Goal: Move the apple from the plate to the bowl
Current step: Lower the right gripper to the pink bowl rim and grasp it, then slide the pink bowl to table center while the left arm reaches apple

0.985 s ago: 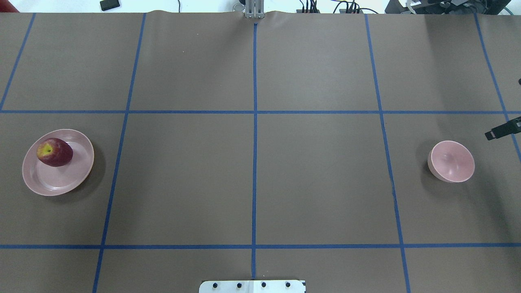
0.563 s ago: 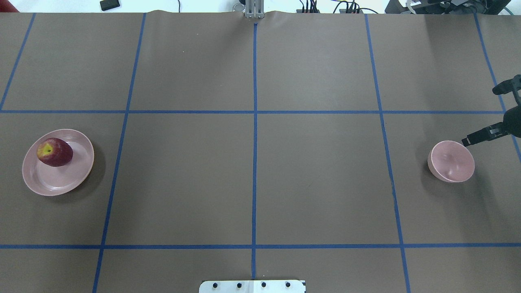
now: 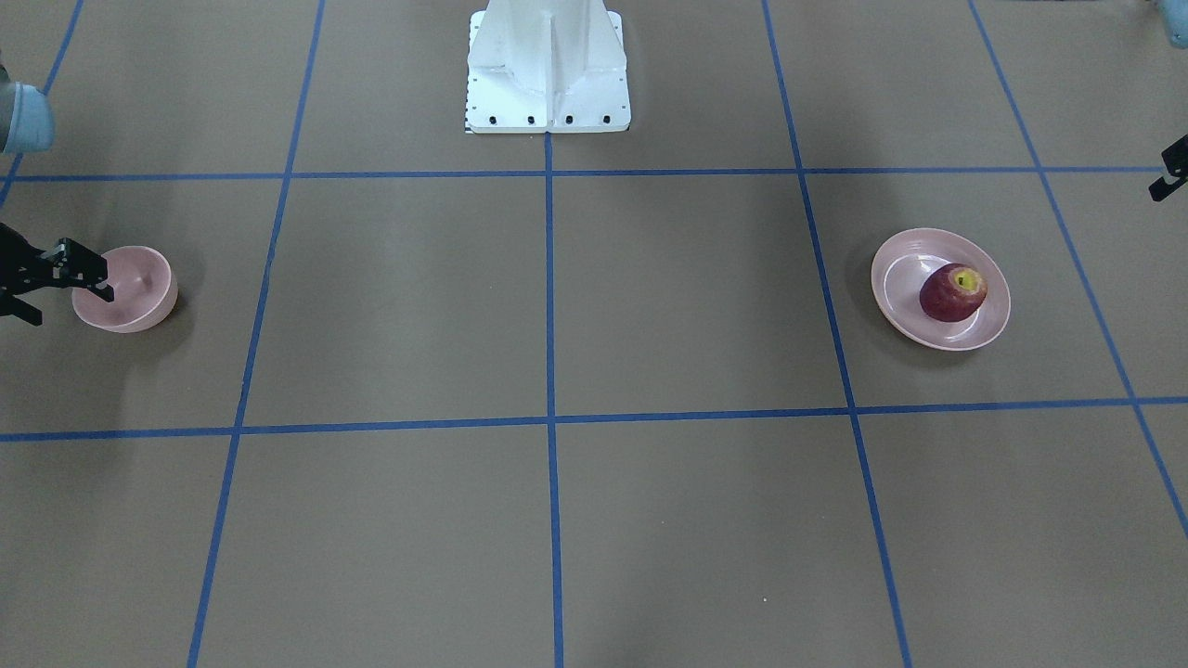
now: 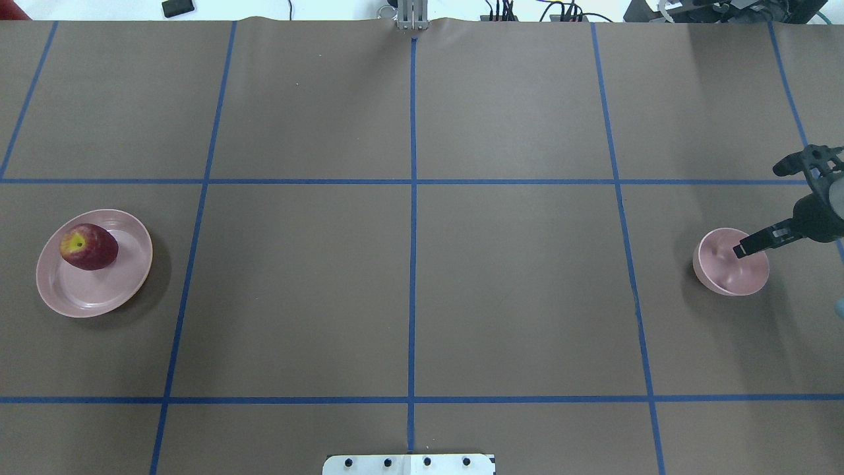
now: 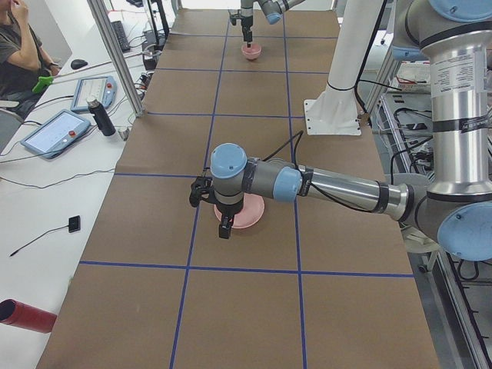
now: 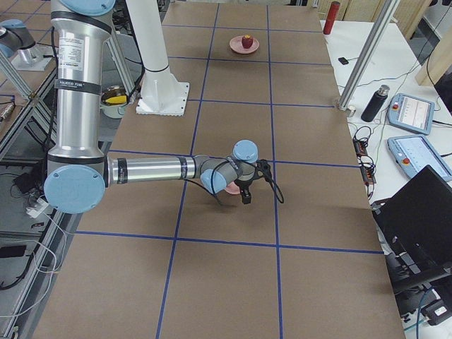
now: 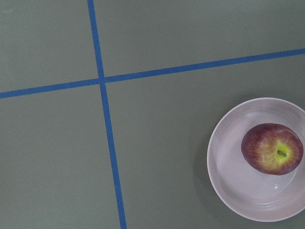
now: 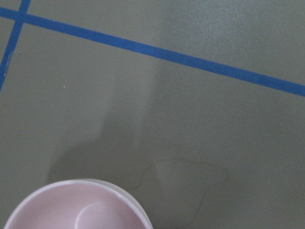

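The dark red apple lies on the pale pink plate at the table's left; they also show in the left wrist view, apple on plate, and in the front view. The pink bowl stands empty at the far right. My right gripper is open, one finger over the bowl's inside, the other beyond it. My left gripper hovers by the plate's outer side with fingers apart; only one finger shows in the front view.
The robot's white base stands at the near middle edge. Blue tape lines grid the brown table. Beyond the far edge, a side bench holds a bottle, tablets and a red cylinder.
My right gripper has come in from the right edge toward the bowl, and one finger now hangs over the bowl. The apple, plate and bowl have not moved.
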### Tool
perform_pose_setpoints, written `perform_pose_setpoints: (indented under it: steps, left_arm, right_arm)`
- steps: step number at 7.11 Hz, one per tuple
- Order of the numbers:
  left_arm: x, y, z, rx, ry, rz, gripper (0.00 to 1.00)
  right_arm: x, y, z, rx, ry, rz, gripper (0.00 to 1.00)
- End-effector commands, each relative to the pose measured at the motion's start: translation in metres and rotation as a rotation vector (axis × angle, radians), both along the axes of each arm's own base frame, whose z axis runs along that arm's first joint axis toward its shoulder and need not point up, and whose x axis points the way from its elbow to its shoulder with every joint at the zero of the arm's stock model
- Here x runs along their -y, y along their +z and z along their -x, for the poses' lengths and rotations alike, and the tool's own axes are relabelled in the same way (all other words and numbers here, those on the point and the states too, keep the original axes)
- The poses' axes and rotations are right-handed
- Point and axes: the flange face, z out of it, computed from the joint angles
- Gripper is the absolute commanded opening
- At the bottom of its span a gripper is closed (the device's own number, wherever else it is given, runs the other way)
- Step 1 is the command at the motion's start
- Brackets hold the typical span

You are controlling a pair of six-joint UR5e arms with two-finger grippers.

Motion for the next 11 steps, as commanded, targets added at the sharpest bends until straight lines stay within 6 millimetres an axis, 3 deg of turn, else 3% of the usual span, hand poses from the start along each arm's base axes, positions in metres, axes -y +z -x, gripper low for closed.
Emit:
perform_pose_setpoints:
  steps: [1,4,5,6,7,9,10,11]
  left_arm:
    - [0.0,0.012,0.001,-0.004,-0.007,-0.018,0.99]
    - [0.019,0.033,-0.002,-0.006,-0.006,-0.037,0.99]
    - [0.018,0.043,-0.001,-0.011,-0.008,-0.09,0.99]
    - [0.017,0.042,-0.001,-0.015,-0.019,-0.103,0.99]
    - [0.022,0.031,-0.002,-0.033,-0.098,-0.047,0.99]
    - [0.025,0.017,-0.011,-0.069,-0.15,-0.059,0.98]
    - [0.023,0.007,-0.025,-0.092,-0.151,-0.079,0.99]
    - [0.024,-0.003,-0.055,-0.122,-0.155,-0.061,0.98]
  right_arm:
    - [-0.001,0.003,0.005,-0.003,-0.013,0.001,0.0]
    - [0.001,-0.009,0.002,0.023,-0.008,-0.002,0.0]
    - [0.01,-0.037,-0.011,0.083,0.006,-0.002,0.0]
    - [0.032,-0.073,-0.001,0.115,0.043,0.032,0.0]
    - [0.057,-0.122,0.026,0.158,0.1,0.077,0.0]
    - [0.066,-0.228,0.144,0.213,0.174,0.157,0.0]
    - [0.06,-0.274,0.202,0.226,0.232,0.22,0.0]
    - [0.06,-0.322,0.244,0.214,0.252,0.262,0.0]
